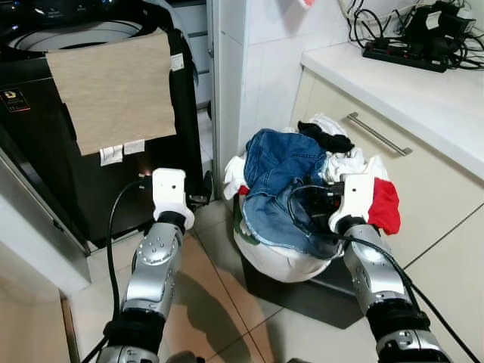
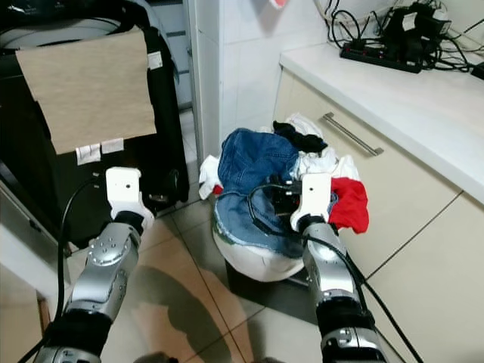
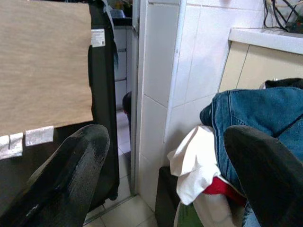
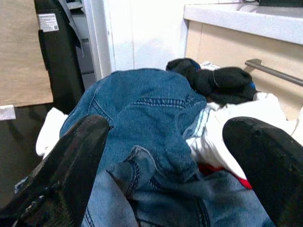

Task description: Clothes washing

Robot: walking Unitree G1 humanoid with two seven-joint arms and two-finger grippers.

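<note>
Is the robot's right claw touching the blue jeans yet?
Cannot tell. In the right wrist view the right gripper is wide open just above the blue jeans, but no gap or contact shows plainly.

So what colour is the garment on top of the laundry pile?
Blue denim garment, best in right wrist view.

1. I'm in a home laundry corner: black washing machine (image 1: 91, 113) ahead.
2. Beside the machine, a heaped laundry basket (image 1: 283, 265) on floor tiles (image 1: 219, 302).
3. Beyond the basket, a cream cabinet (image 1: 393, 181) under a white counter (image 1: 408, 91).
</note>
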